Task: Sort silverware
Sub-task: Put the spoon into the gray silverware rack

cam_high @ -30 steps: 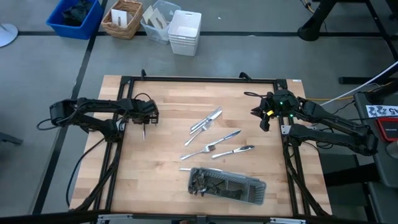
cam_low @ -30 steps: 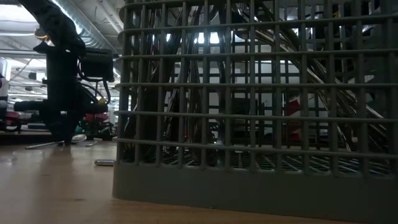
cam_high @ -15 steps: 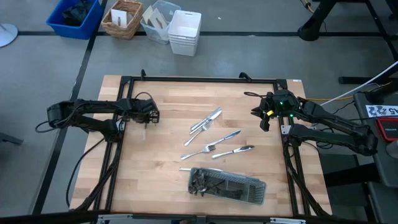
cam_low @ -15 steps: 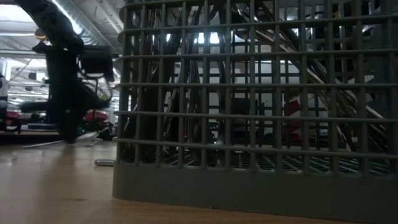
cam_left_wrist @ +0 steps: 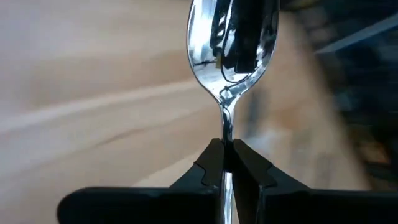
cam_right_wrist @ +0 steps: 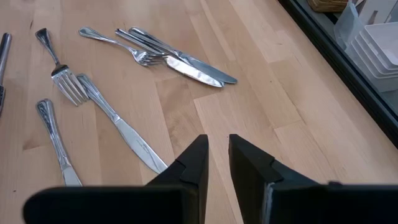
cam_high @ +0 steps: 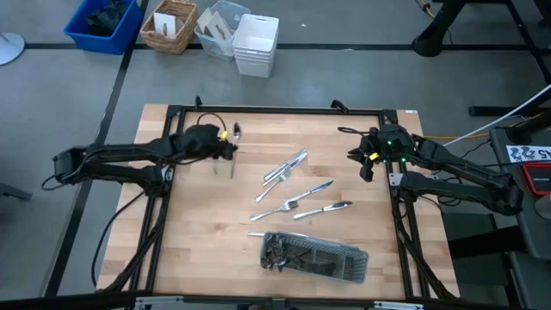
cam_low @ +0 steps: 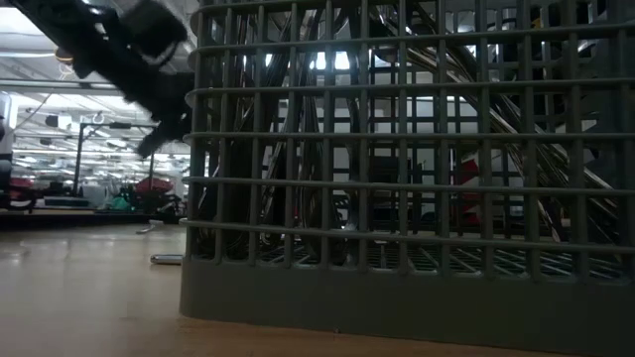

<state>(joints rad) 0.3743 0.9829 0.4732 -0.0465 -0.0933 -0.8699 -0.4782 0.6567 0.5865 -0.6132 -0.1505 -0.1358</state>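
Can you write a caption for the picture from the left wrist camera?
The left gripper pinches a shiny spoon by its handle, above the wooden table.

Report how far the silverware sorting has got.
Done: several pieces already stand in the grey tray. In hand: the left hand is shut on a spoon, lifted above the table. Left: forks and knives lie loose mid-table; the right hand waits by the right edge, holding nothing.

The pale wooden desk (cam_high: 215, 224) carries loose silverware (cam_high: 297, 194) near its middle: knives and forks, scattered. A long grey mesh tray (cam_high: 314, 256) lies on it nearer the front edge.
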